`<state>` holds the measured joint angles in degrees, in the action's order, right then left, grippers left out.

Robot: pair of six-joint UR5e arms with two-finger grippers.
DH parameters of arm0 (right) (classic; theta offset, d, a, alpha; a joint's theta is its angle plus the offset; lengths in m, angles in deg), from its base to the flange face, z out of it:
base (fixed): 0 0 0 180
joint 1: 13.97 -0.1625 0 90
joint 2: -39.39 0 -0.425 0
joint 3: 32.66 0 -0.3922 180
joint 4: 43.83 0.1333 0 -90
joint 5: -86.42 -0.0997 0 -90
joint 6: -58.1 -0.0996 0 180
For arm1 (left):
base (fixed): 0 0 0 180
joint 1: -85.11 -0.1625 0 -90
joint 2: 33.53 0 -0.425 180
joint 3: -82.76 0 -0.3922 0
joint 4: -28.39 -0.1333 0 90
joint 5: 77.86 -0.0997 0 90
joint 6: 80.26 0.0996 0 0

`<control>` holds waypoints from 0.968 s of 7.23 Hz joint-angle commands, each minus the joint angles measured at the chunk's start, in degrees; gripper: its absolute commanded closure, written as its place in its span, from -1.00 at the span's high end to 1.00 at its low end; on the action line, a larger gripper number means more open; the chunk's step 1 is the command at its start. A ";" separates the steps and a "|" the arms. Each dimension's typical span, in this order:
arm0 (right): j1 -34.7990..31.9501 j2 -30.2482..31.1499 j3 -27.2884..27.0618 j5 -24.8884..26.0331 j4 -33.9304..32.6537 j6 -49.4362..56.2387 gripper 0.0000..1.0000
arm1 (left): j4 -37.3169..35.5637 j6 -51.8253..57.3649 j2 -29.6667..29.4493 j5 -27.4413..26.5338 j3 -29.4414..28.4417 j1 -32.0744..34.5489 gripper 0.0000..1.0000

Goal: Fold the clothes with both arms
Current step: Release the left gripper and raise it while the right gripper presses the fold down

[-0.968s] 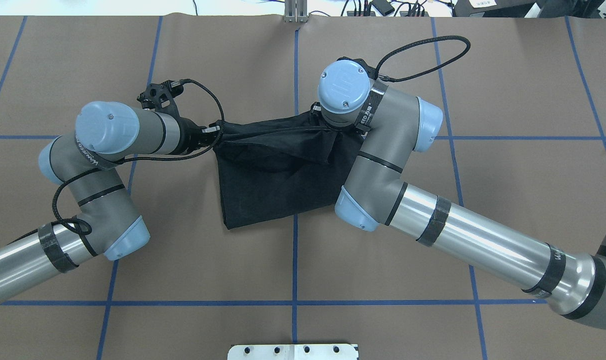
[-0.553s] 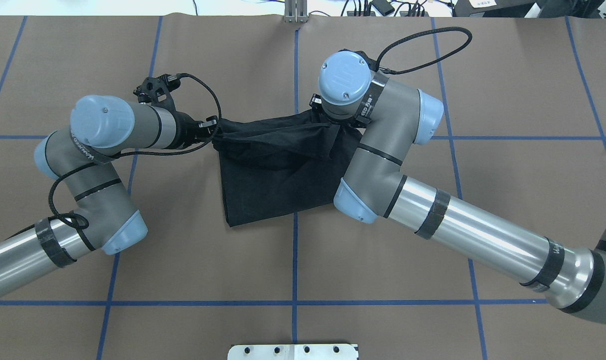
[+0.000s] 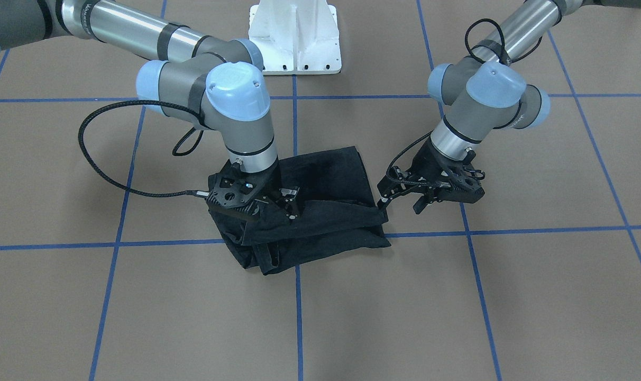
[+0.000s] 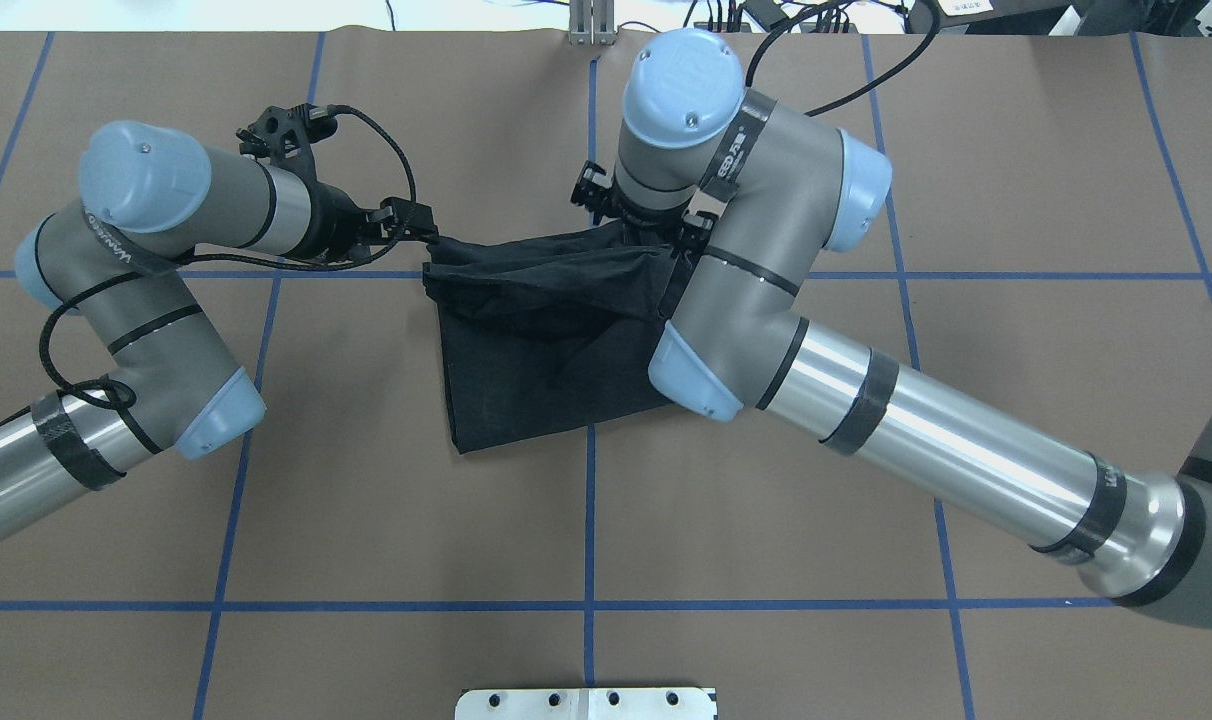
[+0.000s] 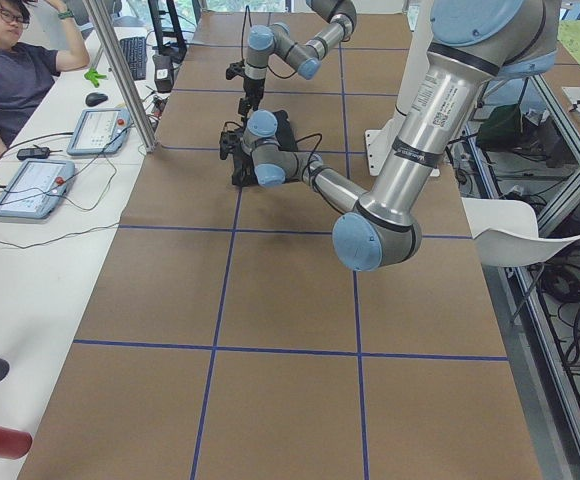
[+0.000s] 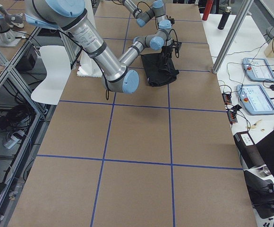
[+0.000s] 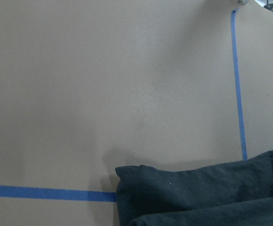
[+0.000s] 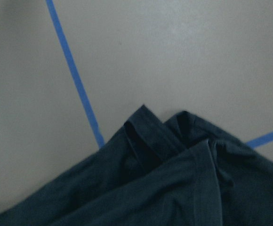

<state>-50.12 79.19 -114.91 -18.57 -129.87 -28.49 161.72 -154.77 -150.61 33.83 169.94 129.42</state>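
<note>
The black T-shirt point(image 4: 546, 340) lies folded into a rough rectangle at the table's middle, print hidden. My left gripper point(image 3: 382, 196) hovers at its corner on the robot's left, fingers apart, holding nothing. That corner point(image 7: 122, 174) rests loose on the table in the left wrist view. My right gripper point(image 3: 293, 203) stands over the opposite end of the shirt point(image 3: 331, 174), fingers apart, just above the bunched fabric. From overhead its own wrist hides it. Two sleeve hems of the shirt point(image 8: 150, 141) lie flat on the table in the right wrist view.
Brown table cover point(image 4: 366, 520) with blue tape grid lines. The white pedestal base point(image 3: 295, 37) sits at the robot's edge. A metal post point(image 4: 591, 25) stands at the far edge. A person point(image 5: 10, 70) sits at a side desk with control tablets point(image 5: 30, 185).
Both wrists have risen and drawn toward the far edge. The left gripper has pulled back to the left off the shirt's corner. The shirt's far fold has slackened and stays put.
</note>
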 commanded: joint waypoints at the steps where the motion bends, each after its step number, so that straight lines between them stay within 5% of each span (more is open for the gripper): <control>1: 8.50 -0.07 -6.76 4.68 -7.71 0.02 -0.88 | 0.01 2.79 0.53 2.81 -0.17 1.74 1.00; 3: 13.62 -0.16 -5.83 11.09 -8.53 0.29 -1.00 | 0.01 3.85 0.62 4.24 -0.26 2.27 1.00; 7: 10.66 -0.68 1.36 15.77 -3.83 5.73 -1.00 | 0.01 3.85 0.71 4.33 0.09 2.27 1.00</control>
<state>-38.25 78.76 -116.62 -3.98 -136.80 -23.89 161.72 -150.93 -149.91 38.08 169.92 131.70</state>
